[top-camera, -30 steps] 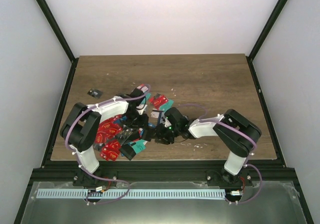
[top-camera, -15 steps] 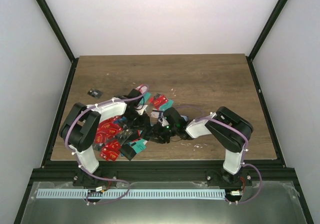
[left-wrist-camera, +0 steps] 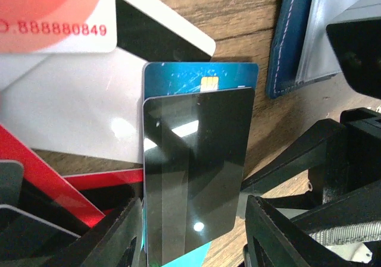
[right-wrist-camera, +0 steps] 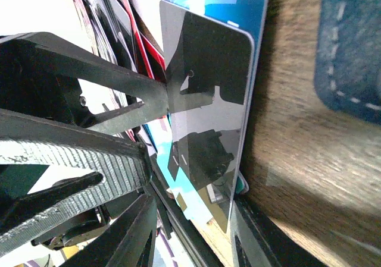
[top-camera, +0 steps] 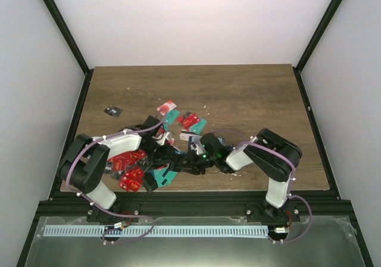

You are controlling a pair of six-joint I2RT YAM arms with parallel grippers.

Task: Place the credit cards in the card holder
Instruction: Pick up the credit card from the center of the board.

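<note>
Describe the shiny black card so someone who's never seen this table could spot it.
On the wooden table, find the card pile at the near edge. Beside the dark blue card holder lies a blue chip card, and the black card rests on top of it. Unlike the red card and white card nearby, it is plain, mirror-glossy and unprinted.

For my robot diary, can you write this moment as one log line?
left gripper, right gripper: around black card | black card: on blue chip card | card holder: beside, not touching
</note>
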